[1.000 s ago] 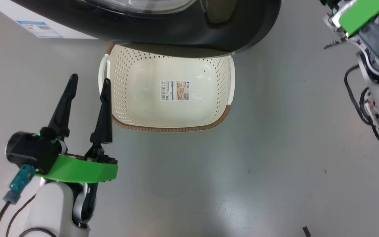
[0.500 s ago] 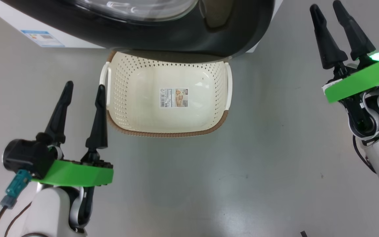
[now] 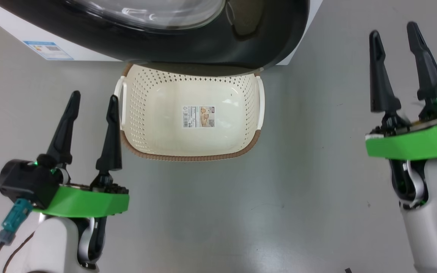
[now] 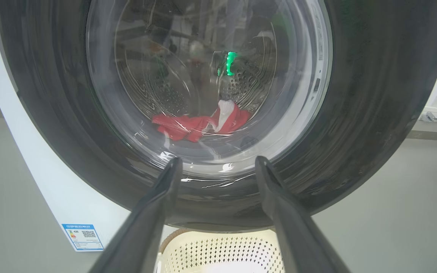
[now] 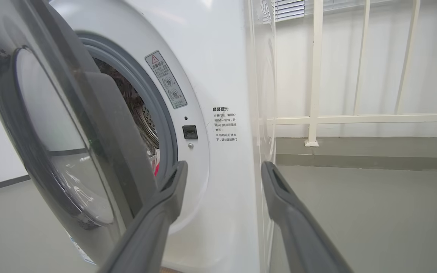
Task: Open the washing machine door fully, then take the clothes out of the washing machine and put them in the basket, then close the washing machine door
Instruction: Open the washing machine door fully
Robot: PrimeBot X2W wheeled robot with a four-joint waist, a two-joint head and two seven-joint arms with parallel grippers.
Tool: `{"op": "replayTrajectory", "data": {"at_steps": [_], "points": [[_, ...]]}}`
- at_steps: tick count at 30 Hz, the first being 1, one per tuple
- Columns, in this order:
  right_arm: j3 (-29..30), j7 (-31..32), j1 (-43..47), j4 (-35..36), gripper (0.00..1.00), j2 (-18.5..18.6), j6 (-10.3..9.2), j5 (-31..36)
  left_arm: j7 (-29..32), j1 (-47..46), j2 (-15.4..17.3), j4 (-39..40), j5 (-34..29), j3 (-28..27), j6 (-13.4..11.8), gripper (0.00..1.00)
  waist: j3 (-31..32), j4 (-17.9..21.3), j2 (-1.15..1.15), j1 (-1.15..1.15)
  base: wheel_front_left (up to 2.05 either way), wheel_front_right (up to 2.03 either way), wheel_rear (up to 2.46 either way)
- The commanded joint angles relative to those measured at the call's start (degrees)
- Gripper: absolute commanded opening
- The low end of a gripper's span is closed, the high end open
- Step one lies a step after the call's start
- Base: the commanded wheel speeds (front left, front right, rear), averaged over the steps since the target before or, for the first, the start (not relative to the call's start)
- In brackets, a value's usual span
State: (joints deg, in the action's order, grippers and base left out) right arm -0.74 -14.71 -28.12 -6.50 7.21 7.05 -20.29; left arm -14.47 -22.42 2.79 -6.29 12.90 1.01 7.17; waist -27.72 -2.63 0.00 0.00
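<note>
The washing machine door [image 3: 241,41], glossy black rim around a clear bowl, stands slightly ajar above the basket [image 3: 139,98]. From the right wrist view, the door [image 5: 51,125] hangs off the white washing machine [image 5: 218,76], with a gap showing the grey seal [image 5: 161,113]. Red clothes [image 4: 195,125] with a white patch lie in the drum behind the glass. My left gripper [image 3: 95,95] is open beside the basket's left handle, pointing at the door [image 4: 374,113]. My right gripper [image 3: 393,29] is open over the floor, right of the door, holding nothing.
The cream basket [image 4: 222,250] sits on the grey floor under the door, a paper label [image 3: 198,116] on its bottom. A blue label [image 3: 49,50] marks the machine's front. A white railing [image 5: 317,76] stands against the wall to the machine's right.
My right arm has swung from the top right corner to the right side, fingers now pointing up and slightly wider. The head camera has shifted a little; the left arm barely moved.
</note>
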Motion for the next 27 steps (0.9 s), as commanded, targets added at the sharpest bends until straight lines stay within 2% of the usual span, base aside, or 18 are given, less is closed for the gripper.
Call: {"op": "replayTrajectory", "data": {"at_steps": [1, 7, 16, 27], "points": [[-0.5, -0.3, 1.9, 2.3, 1.0, -0.7, 0.44, 1.1, -0.5, 0.8, 1.1, 1.8, -0.8, -2.0, 0.3, 1.0, 0.0, 0.0, 0.0, 0.0, 0.0, 0.0, 0.0], [1.4, -0.3, 6.2, 6.2, 1.0, -3.1, 0.44, 2.8, -0.5, 0.8, 0.7, 2.2, -0.2, -1.7, 0.3, 1.0, -0.2, -0.5, 0.0, 0.0, 0.0, 0.0, 0.0], [3.1, -0.3, 9.2, 8.6, 1.0, -4.1, 0.44, 5.8, -0.5, 0.8, 0.5, 1.9, -1.2, -1.4, 0.3, 1.0, 0.2, -0.8, 0.0, 0.0, 0.0, 0.0, 0.0], [3.1, -0.3, 11.4, 9.4, 1.0, -4.3, 0.44, 4.9, -0.5, 0.5, 0.4, 1.8, -1.5, -1.2, 0.3, 1.0, -0.1, -1.0, 0.0, 0.0, 0.0, 0.0, 0.0]]}}
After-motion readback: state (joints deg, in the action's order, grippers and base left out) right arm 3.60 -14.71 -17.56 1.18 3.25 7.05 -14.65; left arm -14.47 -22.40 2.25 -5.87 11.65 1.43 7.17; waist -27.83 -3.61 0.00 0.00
